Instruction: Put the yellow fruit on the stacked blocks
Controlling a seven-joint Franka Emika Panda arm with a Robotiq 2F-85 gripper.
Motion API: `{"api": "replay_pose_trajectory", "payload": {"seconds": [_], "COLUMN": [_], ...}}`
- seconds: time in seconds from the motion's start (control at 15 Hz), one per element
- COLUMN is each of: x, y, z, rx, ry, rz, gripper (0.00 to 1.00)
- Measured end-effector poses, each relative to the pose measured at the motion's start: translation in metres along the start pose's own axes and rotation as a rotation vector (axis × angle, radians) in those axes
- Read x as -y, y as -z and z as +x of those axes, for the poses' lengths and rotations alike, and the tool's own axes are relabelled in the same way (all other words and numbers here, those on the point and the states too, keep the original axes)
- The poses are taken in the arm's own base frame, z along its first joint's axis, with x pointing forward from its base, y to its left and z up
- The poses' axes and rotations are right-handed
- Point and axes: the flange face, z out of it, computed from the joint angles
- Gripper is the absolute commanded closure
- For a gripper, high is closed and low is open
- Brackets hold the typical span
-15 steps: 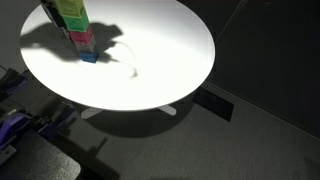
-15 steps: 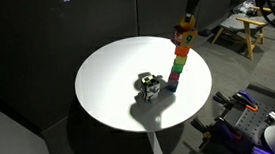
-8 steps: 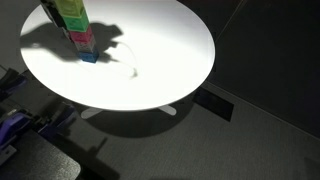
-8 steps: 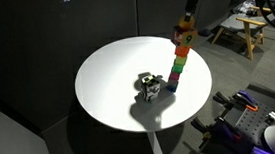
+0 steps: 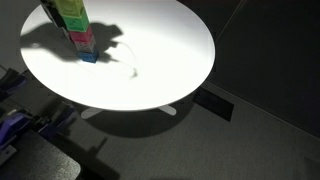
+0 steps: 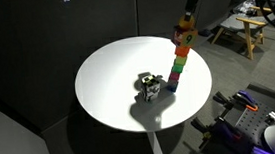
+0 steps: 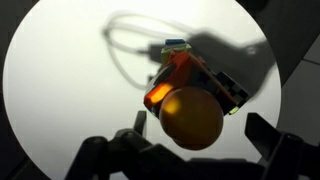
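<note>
The yellow fruit (image 7: 190,118) sits atop the stacked blocks (image 6: 180,61) on the round white surface (image 6: 108,80); the tool (image 7: 200,128) hangs above it, spread wide

Up top, the stacked blocks (image 5: 76,30) run off the frame in an exterior view, the arm above the gripper (image 6: 188,13) is clipped too, the yellow fruit (image 7: 192,117) blots out the stack's upper blocks in the wrist view, and the little object (image 6: 150,86) on the table (image 6: 108,80) is too small to name.
</note>
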Motion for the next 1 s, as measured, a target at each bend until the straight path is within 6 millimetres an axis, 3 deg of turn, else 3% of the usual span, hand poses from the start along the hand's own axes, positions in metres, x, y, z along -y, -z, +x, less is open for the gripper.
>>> {"api": "replay_pose_trajectory", "payload": {"seconds": [0.6, 1.0], "x": [0.002, 0.010], "y": [0.012, 0.017], "z": [-0.005, -0.022], "rx": [-0.015, -0.004], "ry": [-0.097, -0.169], "rz": [-0.004, -0.007], "gripper": [0.00, 0.00]}}
